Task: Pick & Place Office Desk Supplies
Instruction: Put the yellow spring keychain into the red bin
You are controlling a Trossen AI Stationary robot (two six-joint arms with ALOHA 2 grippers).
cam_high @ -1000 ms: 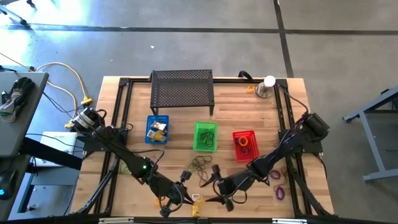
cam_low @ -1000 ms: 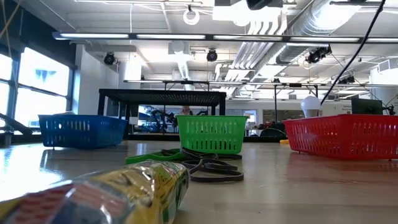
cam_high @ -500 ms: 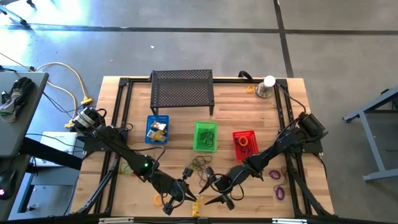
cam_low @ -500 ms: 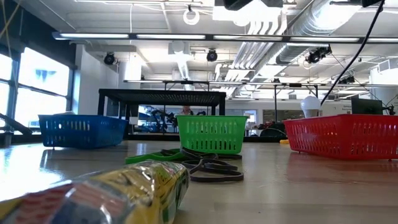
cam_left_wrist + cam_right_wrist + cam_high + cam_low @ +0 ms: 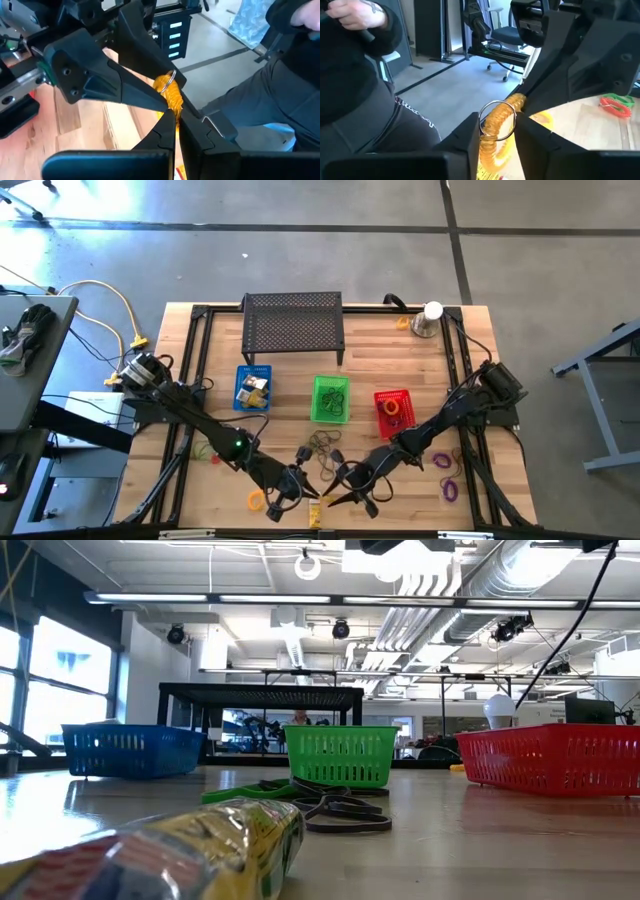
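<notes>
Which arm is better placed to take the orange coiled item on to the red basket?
Right, likely: left pincer and right pincer both meet at the orange coil, and the red basket sits on the right arm's side.

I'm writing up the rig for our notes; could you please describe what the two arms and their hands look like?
Both arms are dark, nearly black, built of slim jointed links. The left arm shows a small green light midway along it and dark cabling at its base. The right arm is equally dark and slender. The left hand and right hand each have two broad, angular, matte black fingers.
</notes>
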